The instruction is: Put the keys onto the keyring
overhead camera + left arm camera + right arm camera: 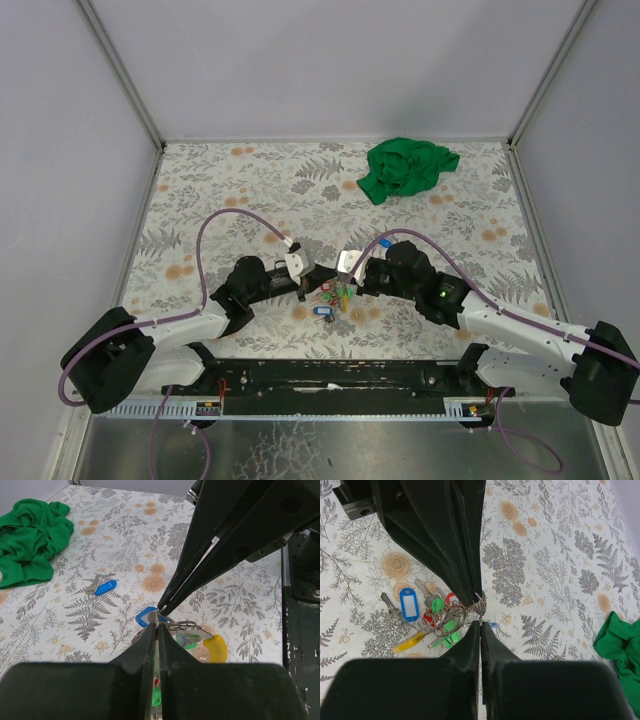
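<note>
My two grippers meet tip to tip over the table's near middle. The left gripper [312,288] [157,626] is shut on the thin silvery keyring [158,618]. The right gripper [347,284] [480,623] is shut on the same keyring [481,606] from the other side. Hanging and lying below it is a bunch of keys [338,297]: green [438,603], red [451,598] and yellow [410,642] heads, a blue tag [409,604], and smaller wire rings [451,616]. One blue key [103,587] lies apart on the cloth.
A crumpled green cloth [408,167] lies at the far right of the flower-patterned table [230,190]. Grey walls close in the table on three sides. Purple cables arch over both arms.
</note>
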Motion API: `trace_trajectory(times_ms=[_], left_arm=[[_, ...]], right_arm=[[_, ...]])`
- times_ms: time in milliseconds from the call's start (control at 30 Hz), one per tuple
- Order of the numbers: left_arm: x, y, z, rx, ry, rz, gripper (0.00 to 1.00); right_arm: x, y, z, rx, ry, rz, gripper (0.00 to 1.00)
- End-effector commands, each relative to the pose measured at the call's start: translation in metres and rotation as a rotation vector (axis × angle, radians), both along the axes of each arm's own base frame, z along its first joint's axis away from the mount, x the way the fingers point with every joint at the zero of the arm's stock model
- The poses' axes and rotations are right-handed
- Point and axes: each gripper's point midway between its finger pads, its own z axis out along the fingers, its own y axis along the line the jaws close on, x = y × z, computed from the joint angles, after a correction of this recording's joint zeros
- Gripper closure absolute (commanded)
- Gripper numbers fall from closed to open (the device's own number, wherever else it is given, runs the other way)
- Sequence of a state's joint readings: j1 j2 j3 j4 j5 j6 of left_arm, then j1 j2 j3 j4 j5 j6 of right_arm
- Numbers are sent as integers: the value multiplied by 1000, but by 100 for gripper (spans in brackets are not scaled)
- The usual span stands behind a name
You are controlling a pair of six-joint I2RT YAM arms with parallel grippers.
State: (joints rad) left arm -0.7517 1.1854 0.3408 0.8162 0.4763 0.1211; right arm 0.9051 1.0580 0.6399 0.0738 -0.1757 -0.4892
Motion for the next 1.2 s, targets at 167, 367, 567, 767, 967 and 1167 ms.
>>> trace_trajectory(times_ms=[167, 367, 567, 767, 967, 1167], left_arm=[[13, 10, 54, -295, -50, 117, 100], [15, 12, 62, -391, -28, 182, 100], [14, 19, 69, -473, -18, 238, 100], [16, 16, 58, -418, -19, 244, 90], [21, 16, 45, -275, -61, 245, 77], [15, 16, 39, -176, -61, 157, 69]], right_arm=[[3, 8, 11, 54, -31, 13, 100], [-5, 16, 14, 80, -16, 53, 100], [-4, 15, 10, 56, -12, 47, 100], [5, 4, 25, 48, -92, 0, 100], [12, -2, 44, -5, -151, -8, 100], [11, 1, 46, -43, -148, 27, 100]])
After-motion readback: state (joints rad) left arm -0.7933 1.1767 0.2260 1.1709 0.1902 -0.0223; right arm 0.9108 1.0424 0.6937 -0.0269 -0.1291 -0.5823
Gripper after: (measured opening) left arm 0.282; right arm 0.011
